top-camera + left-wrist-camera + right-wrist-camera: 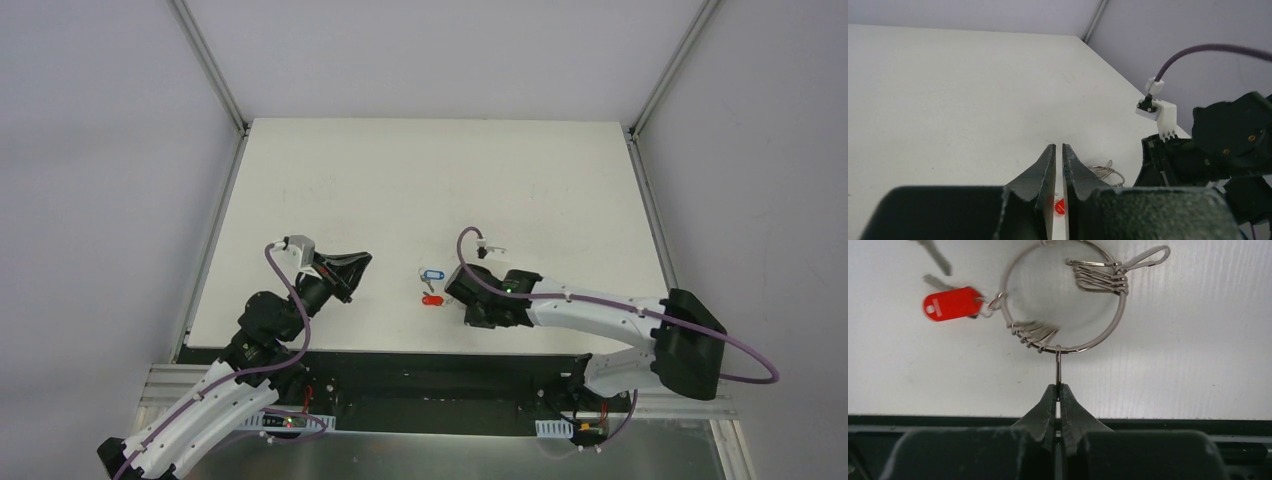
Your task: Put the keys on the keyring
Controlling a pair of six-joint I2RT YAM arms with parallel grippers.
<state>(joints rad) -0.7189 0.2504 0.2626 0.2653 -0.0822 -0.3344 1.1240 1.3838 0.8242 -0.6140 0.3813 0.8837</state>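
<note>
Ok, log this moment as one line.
right gripper: shut on small loop of keyring | left gripper: shut, empty | red key: touching keyring, linkage unclear | blue key: on table, apart

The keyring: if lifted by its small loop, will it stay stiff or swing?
The keyring is thin wire, so it is probably light yet stiff. Pinched only by one small loop in the right gripper, it would likely pivot and swing. Its small silver loops may slide.

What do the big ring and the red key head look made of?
Keyring: thin metal wire, likely steel, polished silver; it shows bright glints and dark reflections. Red key head: probably plastic, smooth and slightly glossy, evenly coloured with a soft highlight.
</note>
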